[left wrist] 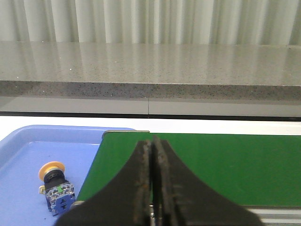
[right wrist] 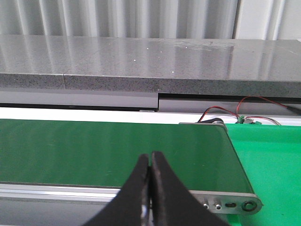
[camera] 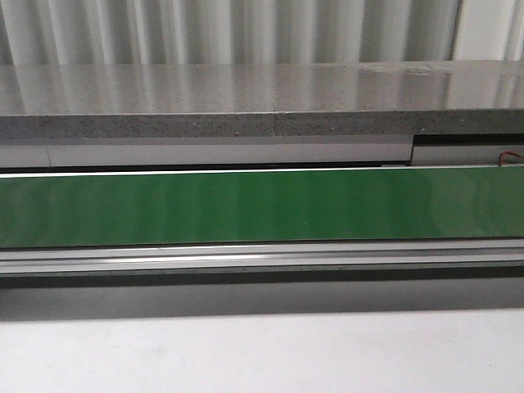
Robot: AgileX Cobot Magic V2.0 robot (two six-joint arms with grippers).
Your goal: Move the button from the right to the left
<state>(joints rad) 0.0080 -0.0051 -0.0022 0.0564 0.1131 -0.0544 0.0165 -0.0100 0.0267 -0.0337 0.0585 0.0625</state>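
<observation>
— Green conveyor belt [camera: 262, 209] lies bare; our left end effector [left wrist: 153, 188] and right end effector [right wrist: 150, 188] are both pressed together, holding nothing.

— Our small blue-violet squarish button [left wrist: 59, 197] sits in the blue plastic tray [left wrist: 23, 141]; we risk searching the wrong side.

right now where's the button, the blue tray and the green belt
button [left wrist: 57, 188]: left wrist view, on its blue-violet body below the yellow cap
blue tray [left wrist: 28, 150]: left wrist view, on its bare floor
green belt [camera: 262, 206]: front view, middle of its surface
</observation>
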